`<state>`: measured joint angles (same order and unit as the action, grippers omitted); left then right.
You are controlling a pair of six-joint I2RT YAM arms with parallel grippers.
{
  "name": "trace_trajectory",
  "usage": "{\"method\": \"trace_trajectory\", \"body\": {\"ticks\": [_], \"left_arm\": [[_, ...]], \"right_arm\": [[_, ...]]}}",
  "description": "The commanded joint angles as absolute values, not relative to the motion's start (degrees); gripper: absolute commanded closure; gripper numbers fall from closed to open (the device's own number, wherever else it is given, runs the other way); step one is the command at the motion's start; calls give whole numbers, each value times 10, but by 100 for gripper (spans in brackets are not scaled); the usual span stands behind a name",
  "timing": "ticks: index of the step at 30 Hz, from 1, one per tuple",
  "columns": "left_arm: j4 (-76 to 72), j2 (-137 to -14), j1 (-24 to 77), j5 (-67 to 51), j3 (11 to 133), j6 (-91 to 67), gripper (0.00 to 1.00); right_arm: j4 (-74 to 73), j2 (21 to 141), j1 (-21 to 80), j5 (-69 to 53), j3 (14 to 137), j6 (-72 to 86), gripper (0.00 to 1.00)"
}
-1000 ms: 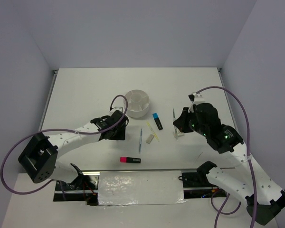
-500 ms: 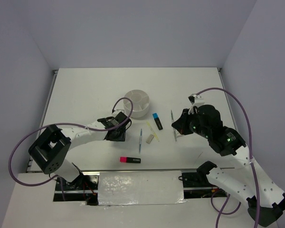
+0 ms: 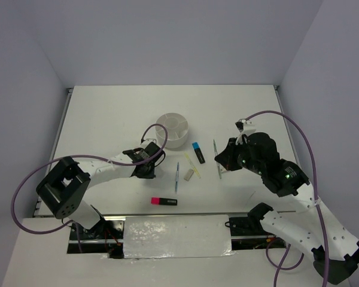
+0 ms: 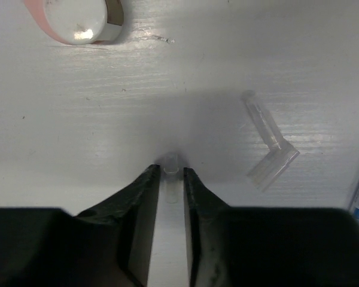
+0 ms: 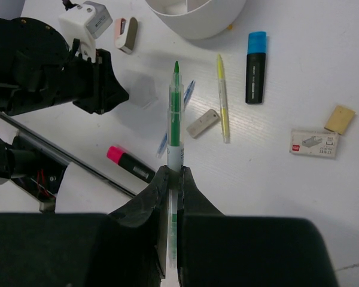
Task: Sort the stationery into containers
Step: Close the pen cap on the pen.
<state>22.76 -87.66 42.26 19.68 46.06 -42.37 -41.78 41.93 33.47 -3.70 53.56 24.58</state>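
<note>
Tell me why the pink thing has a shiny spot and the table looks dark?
Left wrist view: light glares off the small pink rounded plastic item; the grey patch on the white table is a shadow ahead of the black fingers. Right wrist view: the thin green pen looks sharp.

The fingers [image 5: 157, 192] are pinching a green pen [image 5: 176, 101], its tip pointing toward what seems a white cup [image 5: 197, 21] at top centre.

A white table [image 3: 107, 113] sits boxed in by 3 plain pale lavender walls [image 3: 167, 36]; a crinkled silvery sheet [image 3: 176, 236] covers its near edge.
</note>
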Motion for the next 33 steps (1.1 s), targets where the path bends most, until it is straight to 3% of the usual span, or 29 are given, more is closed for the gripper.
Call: {"method": "trace_trajectory", "body": {"ticks": [1,9,20,27,33], "left_arm": [[219,-890,425,197,454,-431,68],[215,-880,425,183,444,-437,99],[224,-692,425,189,491,-461,100],[138,-477,429,204,482,-483,100],[12,-377,429,123,443,-500,100]], "right_arm": [[-411,417,343,-33,542,246,98],[-401,412,348,-58,542,243,99],[-267,408,425,-47,488,279,100],[-50,418,652,114,386,380,100],[28,519,797,312,407,410,100]]}}
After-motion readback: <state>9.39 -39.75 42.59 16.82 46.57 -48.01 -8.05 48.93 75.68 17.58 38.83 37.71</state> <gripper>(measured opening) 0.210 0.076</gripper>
